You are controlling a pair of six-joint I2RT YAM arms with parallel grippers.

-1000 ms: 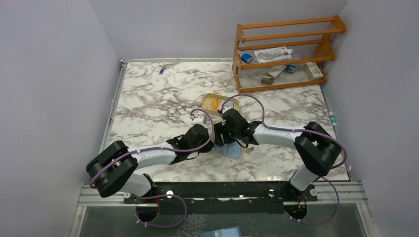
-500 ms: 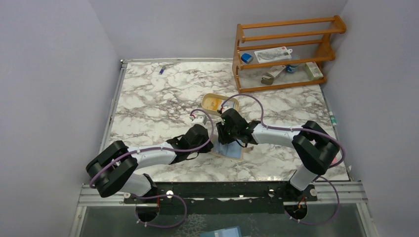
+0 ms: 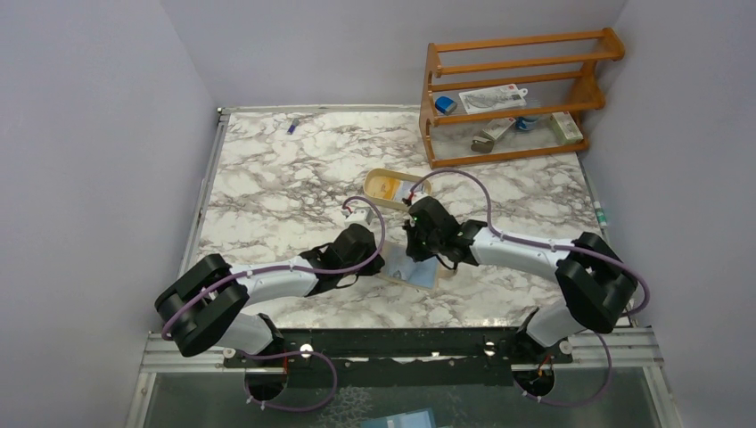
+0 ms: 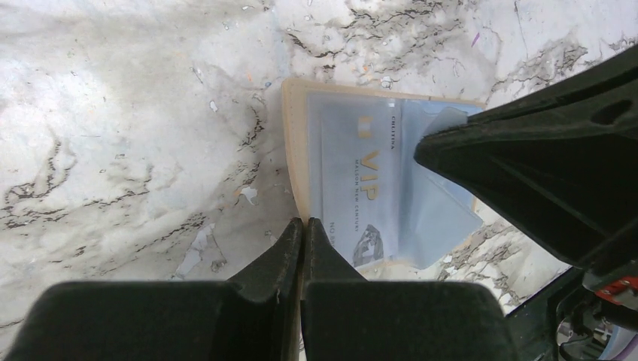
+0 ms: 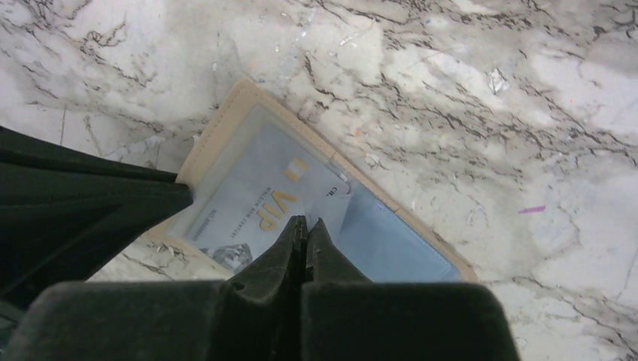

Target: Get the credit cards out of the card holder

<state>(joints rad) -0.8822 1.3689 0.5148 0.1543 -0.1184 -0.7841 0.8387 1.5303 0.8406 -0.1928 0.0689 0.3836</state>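
The card holder [image 3: 419,273] lies open on the marble, beige rim [image 4: 295,150] around a pale blue inside [image 5: 406,248]. A bluish-white credit card [image 4: 353,173] marked VIP sits in its pocket [image 5: 248,203]. My left gripper [image 4: 303,222] is shut, its tips gripping the holder's beige left edge [image 3: 385,266]. My right gripper [image 5: 305,224] is shut over the middle of the holder [image 3: 419,259]. A pale lifted flap [image 5: 342,212] of the holder's clear pocket is at its tips. Its dark fingers [image 4: 527,150] fill the right of the left wrist view.
A tan tray [image 3: 421,189] with a yellow-orange card [image 3: 385,185] in it lies just behind the grippers. A wooden rack [image 3: 513,156] with small items stands at the back right. A small blue object [image 3: 291,126] lies at the far left edge.
The right gripper has closed from wide open to shut over the holder, and its arm has swung a little to the right. The left arm has not moved.
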